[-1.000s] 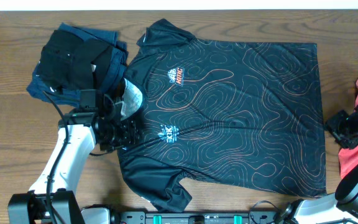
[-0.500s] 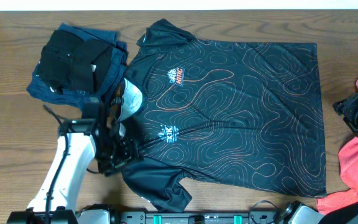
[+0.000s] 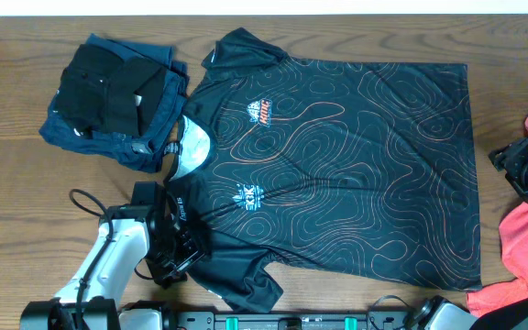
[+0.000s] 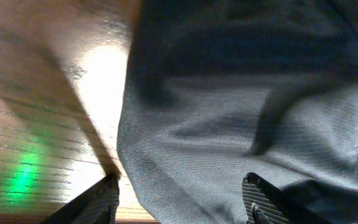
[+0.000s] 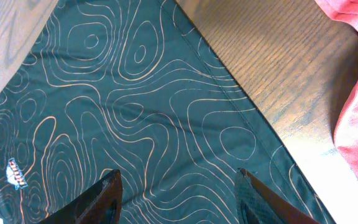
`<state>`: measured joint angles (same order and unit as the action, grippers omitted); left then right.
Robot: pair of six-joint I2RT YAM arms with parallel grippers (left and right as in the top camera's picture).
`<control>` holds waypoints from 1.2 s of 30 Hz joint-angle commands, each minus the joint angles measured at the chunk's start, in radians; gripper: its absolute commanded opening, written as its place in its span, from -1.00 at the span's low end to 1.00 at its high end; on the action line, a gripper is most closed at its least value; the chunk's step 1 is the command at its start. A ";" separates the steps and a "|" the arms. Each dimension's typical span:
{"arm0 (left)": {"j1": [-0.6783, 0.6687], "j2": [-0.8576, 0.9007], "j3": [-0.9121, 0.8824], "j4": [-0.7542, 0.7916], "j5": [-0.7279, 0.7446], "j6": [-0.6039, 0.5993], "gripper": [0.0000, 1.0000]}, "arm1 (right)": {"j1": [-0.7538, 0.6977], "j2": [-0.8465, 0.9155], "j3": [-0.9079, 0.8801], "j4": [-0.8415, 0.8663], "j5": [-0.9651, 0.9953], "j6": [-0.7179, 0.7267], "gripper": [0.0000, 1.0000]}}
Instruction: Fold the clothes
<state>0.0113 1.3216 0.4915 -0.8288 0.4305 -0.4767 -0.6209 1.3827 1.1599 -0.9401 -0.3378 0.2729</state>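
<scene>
- The wooden desk (image 3: pixel 26 183) carries everything. Its bare grain shows to the left of the shirt and in a strip beside the hem.
- The black sports shirt (image 3: pixel 356 174) lies spread flat across the middle of the desk, front up, with its collar (image 3: pixel 191 147) to the left and its hem (image 3: pixel 470 174) to the right. It looks thin, light and slick, so I judge it will slide and droop rather than hold a crease. Edges and corners, such as a sleeve cuff or a hem corner, seem the best places to grip.
- A stack of folded dark garments (image 3: pixel 108 101), navy under black, sits at the upper left, touching the shirt's shoulder.
- A coral-red garment (image 3: pixel 525 247) lies crumpled at the right edge, apart from the hem.
- The left tool (image 4: pixel 179 202) hangs low over the near sleeve (image 3: pixel 236 275). Its jaws stand well apart with sleeve cloth beneath the gap, and nothing is pinched.
- The right tool (image 5: pixel 179 193) hovers by the middle of the hem, its jaws also wide and holding nothing.
- Only the overhead view shows the whole layout and the stack. The left wrist view alone shows the fine knit and soft ripples at the sleeve edge. The right wrist view alone shows the stitched hem line lying flat on the wood.
</scene>
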 commanded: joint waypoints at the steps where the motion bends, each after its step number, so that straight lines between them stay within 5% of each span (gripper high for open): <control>1: -0.002 0.005 -0.037 0.016 -0.019 -0.034 0.16 | -0.007 -0.008 0.008 0.003 -0.010 -0.019 0.13; 4: -0.002 0.005 -0.037 0.044 -0.019 -0.040 -0.36 | -0.007 -0.008 0.008 0.006 -0.010 -0.016 0.12; 10: -0.002 0.004 -0.009 0.071 0.061 -0.011 -0.87 | -0.007 -0.007 0.008 0.004 0.000 -0.016 0.14; 23: -0.002 0.001 0.261 -0.111 0.002 0.118 -0.88 | -0.071 0.010 -0.034 -0.126 0.154 0.049 0.21; 36: -0.002 0.001 0.277 -0.098 -0.077 0.121 -0.88 | -0.186 0.010 -0.312 -0.101 0.197 0.037 0.19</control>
<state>0.0109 1.3220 0.7498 -0.9306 0.3904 -0.3676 -0.7994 1.3918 0.8745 -1.0462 -0.1822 0.3099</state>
